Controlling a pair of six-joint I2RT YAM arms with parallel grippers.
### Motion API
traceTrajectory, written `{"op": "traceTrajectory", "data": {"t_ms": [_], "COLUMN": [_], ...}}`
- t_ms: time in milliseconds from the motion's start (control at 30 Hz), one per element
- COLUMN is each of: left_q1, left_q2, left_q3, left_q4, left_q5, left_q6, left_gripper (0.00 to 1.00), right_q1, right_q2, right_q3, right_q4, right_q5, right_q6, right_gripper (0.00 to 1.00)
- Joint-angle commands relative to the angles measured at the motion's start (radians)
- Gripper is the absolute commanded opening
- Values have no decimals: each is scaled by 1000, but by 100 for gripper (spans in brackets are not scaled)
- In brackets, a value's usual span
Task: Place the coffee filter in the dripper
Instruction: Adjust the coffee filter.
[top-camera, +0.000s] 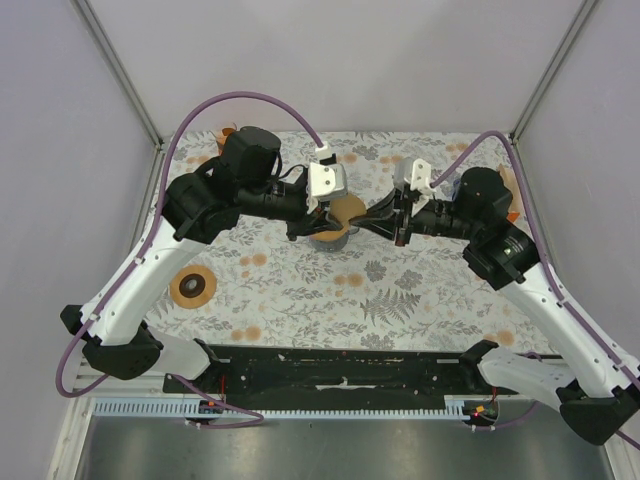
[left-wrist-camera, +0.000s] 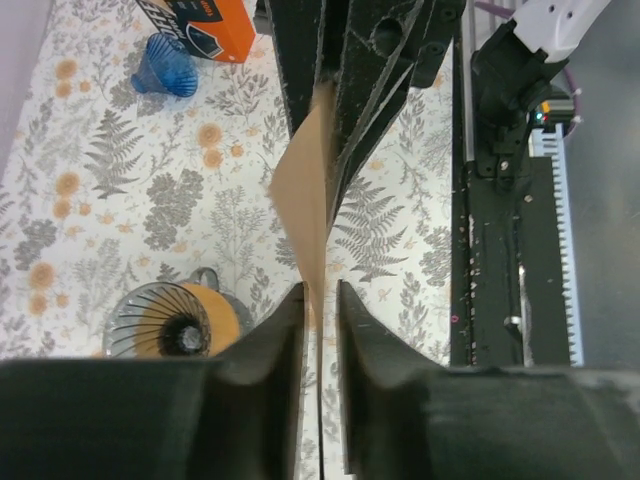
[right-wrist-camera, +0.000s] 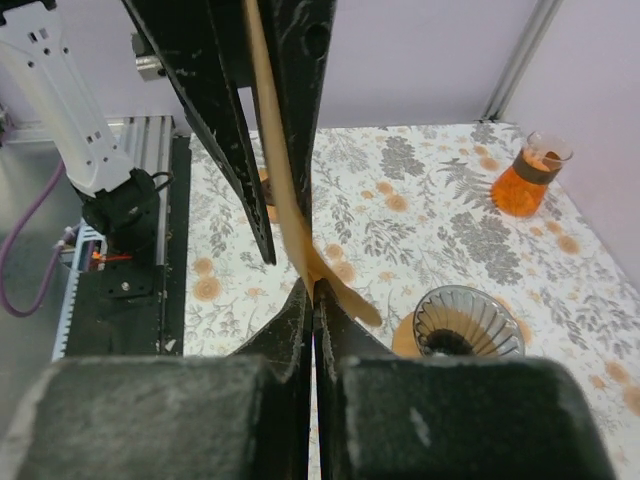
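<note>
1. The right tool (right-wrist-camera: 314, 295) is pressing its two fingers fully together, and it is pinching one edge of the coffee filter (left-wrist-camera: 305, 190) between their tips.
2. The left tool (left-wrist-camera: 320, 300) is standing only a little apart, with a narrow gap showing between its fingers (left-wrist-camera: 270, 335). The opposite edge of the filter is running through that gap, lying close to one finger. Whether the paper is touching that finger cannot be told.
3. The two tools are facing each other tip to tip above the middle of the counter (top-camera: 400, 290), with the brown paper filter stretching flat and edge-on between them.
4. The filter is hanging in the air, clear of the counter and not inside the dripper (right-wrist-camera: 468, 318).
5. The dripper, a clear ribbed glass cone, is sitting upright just below the tools, slightly off to one side of the filter. It is resting on an orange disc (left-wrist-camera: 218, 305).
6. The counter is wearing a pale cloth printed with grey ferns and orange flowers.
7. Farther out, a glass flask (right-wrist-camera: 525, 178) holding orange liquid is standing near the far left corner.
8. A small blue glass piece (left-wrist-camera: 165, 65) is lying just beside an orange box (left-wrist-camera: 205, 22) at the far right side.
9. A brown ring (top-camera: 193, 286) is lying flat on the cloth near the left arm, well apart from the dripper.
</note>
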Motion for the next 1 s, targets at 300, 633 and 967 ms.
{"op": "traceTrajectory", "data": {"t_ms": [300,633,967], "left_q1": [126,125,65], "left_q2": [-22,18,10], "left_q3": [122,65,5], "left_q4": [92,67,-11], "left_q5": [45,-105,-188], "left_q6": [-238,-250,-168], "left_gripper": [64,58,60], "right_q1": [106,321,469], "right_q2": [-104,-21,125], "right_q3": [-140,-188,-151], "right_q4": [-81,126,256], "right_q5": [549,959,1115], "right_q6": [-559,-950,-1230], "right_gripper": [0,0,0]}}
